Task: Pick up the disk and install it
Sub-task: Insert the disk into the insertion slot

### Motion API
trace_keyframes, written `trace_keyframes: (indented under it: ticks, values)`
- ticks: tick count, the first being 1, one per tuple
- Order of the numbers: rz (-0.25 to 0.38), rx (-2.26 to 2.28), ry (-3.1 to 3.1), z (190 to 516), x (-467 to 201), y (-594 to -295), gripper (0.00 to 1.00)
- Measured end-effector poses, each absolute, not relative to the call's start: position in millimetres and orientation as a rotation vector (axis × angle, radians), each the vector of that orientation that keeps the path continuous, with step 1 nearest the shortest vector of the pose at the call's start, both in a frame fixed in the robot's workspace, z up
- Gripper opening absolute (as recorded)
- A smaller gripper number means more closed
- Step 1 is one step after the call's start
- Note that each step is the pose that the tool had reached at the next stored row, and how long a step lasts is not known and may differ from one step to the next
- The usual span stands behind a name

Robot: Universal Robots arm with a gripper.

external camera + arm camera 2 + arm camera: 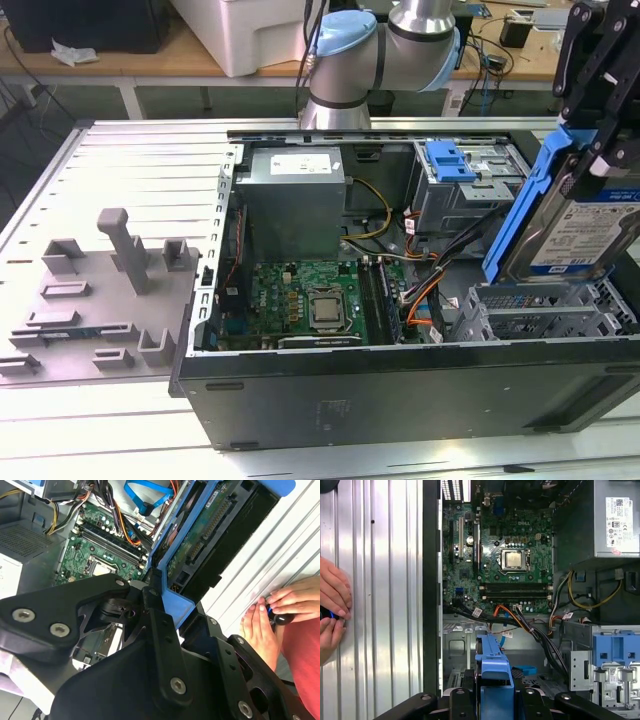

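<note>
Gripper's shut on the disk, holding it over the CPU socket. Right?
No, not over the CPU socket. In the exterior view the gripper holds the disk tilted above the silver drive cage at the exterior view's right; the CPU socket lies further to that view's left.

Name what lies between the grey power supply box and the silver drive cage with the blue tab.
In the exterior view, yellow and black wires loop across the gap between the power supply box and the drive cage.
</note>
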State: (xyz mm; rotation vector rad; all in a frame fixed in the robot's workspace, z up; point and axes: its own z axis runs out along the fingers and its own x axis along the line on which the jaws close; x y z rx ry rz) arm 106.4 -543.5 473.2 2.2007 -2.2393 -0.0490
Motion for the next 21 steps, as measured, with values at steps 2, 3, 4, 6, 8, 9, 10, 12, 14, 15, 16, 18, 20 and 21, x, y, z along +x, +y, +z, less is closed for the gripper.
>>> trace_keyframes:
  ticks: [2,3,4,6,8,9,10,12,14,15,16,18,20,21]
  values:
    - [-0.049,2.202,-2.238,472.4,106.2,-543.5,0.37]
    - [-0.049,2.202,-2.238,472.1,106.2,-543.5,0.37]
    - [-0.049,2.203,-2.237,471.5,106.1,-543.5,0.37]
    - [-0.049,2.203,-2.237,470.8,106.1,-543.5,0.37]
    - [-0.049,2.204,-2.235,470.0,106.1,-543.5,0.37]
    - [-0.049,2.205,-2.235,469.8,106.1,-543.5,0.37]
    - [-0.049,2.206,-2.233,469.5,106.1,-543.5,0.37]
    - [-0.049,2.209,-2.231,469.2,106.1,-543.5,0.37]
    - [-0.049,2.212,-2.228,468.6,106.1,-543.6,0.37]
    - [-0.049,2.213,-2.227,468.5,106.1,-543.7,0.37]
    - [-0.049,2.214,-2.226,468.2,106.1,-543.8,0.37]
    - [-0.049,2.215,-2.225,467.8,106.1,-543.9,0.37]
    - [-0.049,2.218,-2.222,467.1,106.1,-544.1,0.37]
    - [-0.049,2.219,-2.221,466.9,106.1,-544.2,0.37]
